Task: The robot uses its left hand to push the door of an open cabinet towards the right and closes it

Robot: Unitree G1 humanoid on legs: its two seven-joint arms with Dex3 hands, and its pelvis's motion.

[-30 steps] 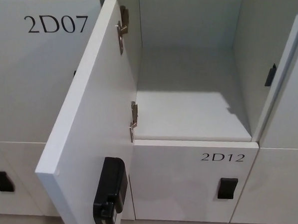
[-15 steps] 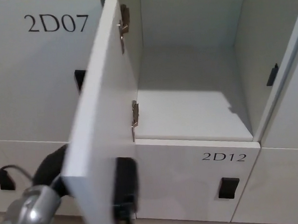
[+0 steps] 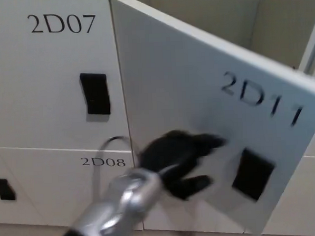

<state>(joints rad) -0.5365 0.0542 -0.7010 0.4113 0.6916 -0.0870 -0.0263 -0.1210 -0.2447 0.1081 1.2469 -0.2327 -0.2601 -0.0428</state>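
White laminate lockers; flat door 2D11 (image 3: 198, 94) ajar; black left hand (image 3: 178, 162), fingers spread, pressing it.

My left hand (image 3: 178, 162) is matte black, made of thick rounded fingers (image 3: 209, 143) that look blunt at the tips, though the picture is smeared here and I can't make out their joints. Behind it my forearm (image 3: 120, 207) is a shiny silver cylinder with bright highlights along its curve, ending in a rounded metal collar at the wrist. A thin dark cable (image 3: 110, 142) loops out above the wrist.
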